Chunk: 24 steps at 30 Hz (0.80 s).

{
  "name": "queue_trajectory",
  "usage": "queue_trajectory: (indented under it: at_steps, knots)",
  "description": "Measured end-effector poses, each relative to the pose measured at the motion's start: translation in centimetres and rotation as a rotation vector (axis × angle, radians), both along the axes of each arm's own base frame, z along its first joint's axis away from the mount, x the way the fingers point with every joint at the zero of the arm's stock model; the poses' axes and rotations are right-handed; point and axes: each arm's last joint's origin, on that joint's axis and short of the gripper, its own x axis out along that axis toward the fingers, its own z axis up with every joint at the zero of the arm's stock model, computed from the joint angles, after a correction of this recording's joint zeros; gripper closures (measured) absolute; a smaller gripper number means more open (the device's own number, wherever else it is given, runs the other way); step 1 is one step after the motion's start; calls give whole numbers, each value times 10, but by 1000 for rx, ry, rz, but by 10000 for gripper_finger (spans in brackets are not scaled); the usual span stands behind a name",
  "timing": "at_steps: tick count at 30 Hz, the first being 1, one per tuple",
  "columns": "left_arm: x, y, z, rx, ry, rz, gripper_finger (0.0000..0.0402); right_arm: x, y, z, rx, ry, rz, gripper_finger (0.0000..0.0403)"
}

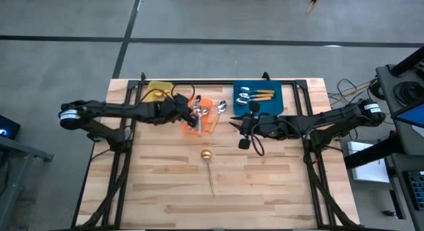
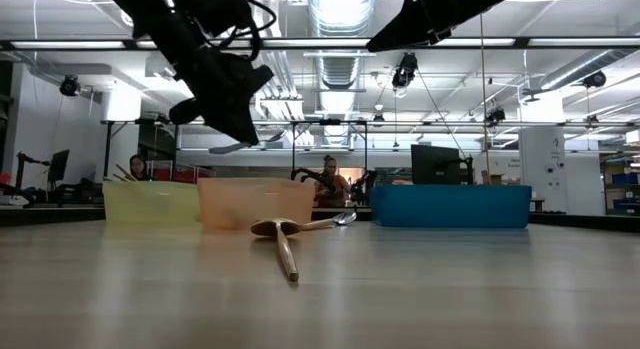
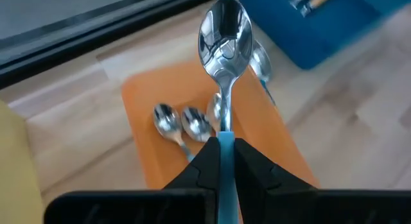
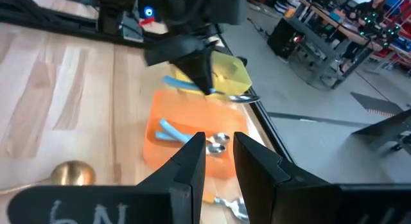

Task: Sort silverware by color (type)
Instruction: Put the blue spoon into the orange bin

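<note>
Left gripper (image 3: 225, 150) jaws clenched on blue-handled spoon (image 3: 223, 38) above orange bin (image 1: 207, 118), frame centre. Right gripper (image 4: 218, 153) jaws parted, empty. Gold spoon (image 1: 207, 159) and orange-handled spoon on desk (image 1: 278, 184).

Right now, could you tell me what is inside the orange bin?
The orange bin holds several blue-handled spoons; the left gripper, holding another spoon above, hides the exact count.

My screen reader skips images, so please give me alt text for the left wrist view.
The left tool is shut on a blue-handled spoon, holding it above an orange bin where three more spoons lie. A blue bin sits beyond.
</note>
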Motion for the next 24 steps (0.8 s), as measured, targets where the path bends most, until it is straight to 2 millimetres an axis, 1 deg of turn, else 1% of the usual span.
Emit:
queue_trajectory:
  at_steps: [3, 7, 11, 17, 20, 24]
  knots:
    - [3, 12, -2, -9, -31, 25, 393, -1, 0, -1, -2, 16, 0, 330]
    - [8, 19, -7, -5, -48, 45, 393, -2, 0, -4, -8, 44, -6, 330]
    - [14, 21, -14, -6, -55, 49, 393, -2, -1, -4, -23, 51, -41, 330]
    - [23, 23, -25, -22, -75, 73, 393, -2, -1, -4, -31, 54, -40, 330]
    - [22, 24, -26, -32, -26, 78, 393, -2, -2, -4, -31, 54, -42, 330]
    - [24, 24, -23, -36, -35, 86, 393, -2, -2, -4, -32, 54, -43, 330]
